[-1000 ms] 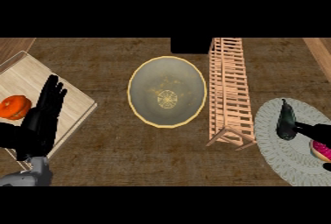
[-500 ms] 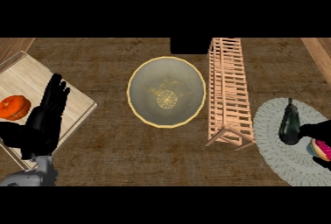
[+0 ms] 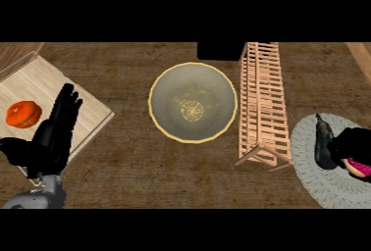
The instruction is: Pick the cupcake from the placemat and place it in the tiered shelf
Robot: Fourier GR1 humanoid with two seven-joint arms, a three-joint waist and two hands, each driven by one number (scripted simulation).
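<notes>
At the right edge of the brown wooden desk [image 3: 138,166], the black right hand [image 3: 348,143] sits over the pink cupcake [image 3: 360,169] on the round grey woven placemat [image 3: 319,171].

Its fingers [image 3: 323,147] curl down around the cupcake, a dark eggplant lying long across the mat; only a sliver of pink shows under the palm, cut off by the view's edge, so the cupcake's shape is hard to make out. The black left hand [image 3: 51,139] rests at the left with fingers straight and pressed together, pointing up over a pale wooden board [image 3: 36,83] beside an orange round fruit [image 3: 24,114]. Between them lie a yellow-rimmed grey bowl [image 3: 193,102] and the light wooden slatted tiered shelf [image 3: 264,105].
</notes>
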